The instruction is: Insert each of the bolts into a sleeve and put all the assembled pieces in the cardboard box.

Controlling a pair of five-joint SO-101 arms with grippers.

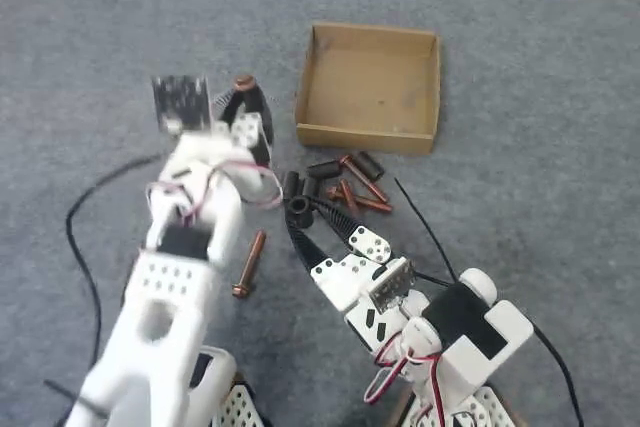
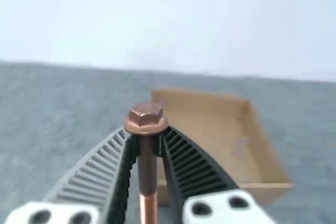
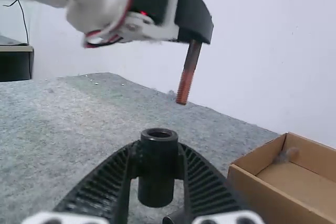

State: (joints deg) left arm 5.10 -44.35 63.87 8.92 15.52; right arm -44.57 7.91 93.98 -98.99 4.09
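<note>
Grey felt covers the desk (image 1: 520, 197), with a white wall behind it.

1. Left gripper (image 1: 245, 99) (image 2: 147, 142): pinching a bolt (image 1: 243, 82) (image 2: 146, 121) by the shaft just under the hex head. The bolt is upright, head up, with its threaded end pointing down below the jaws.
2. Right gripper (image 1: 300, 209) (image 3: 157, 153): pinching a sleeve (image 1: 298, 209) (image 3: 157, 166) around its middle. The sleeve is upright with its open bore facing up.
3. Bolt relative to the right gripper: the threaded tip (image 3: 184, 90) hangs above and beyond the sleeve, apart from it.
4. Box (image 1: 365, 137) (image 2: 260, 142) (image 3: 257, 187): ahead of both grippers, to the right of the left gripper and near it. It stands open side up on the desk. No assembled piece is seen inside.
5. Pile (image 1: 350, 182): loose bolts and sleeves lie just beyond the right gripper, between it and the box.
6. Loose bolt (image 1: 248, 263): lies flat on the desk behind the left gripper and to the left of the right gripper, beside the left arm.
</note>
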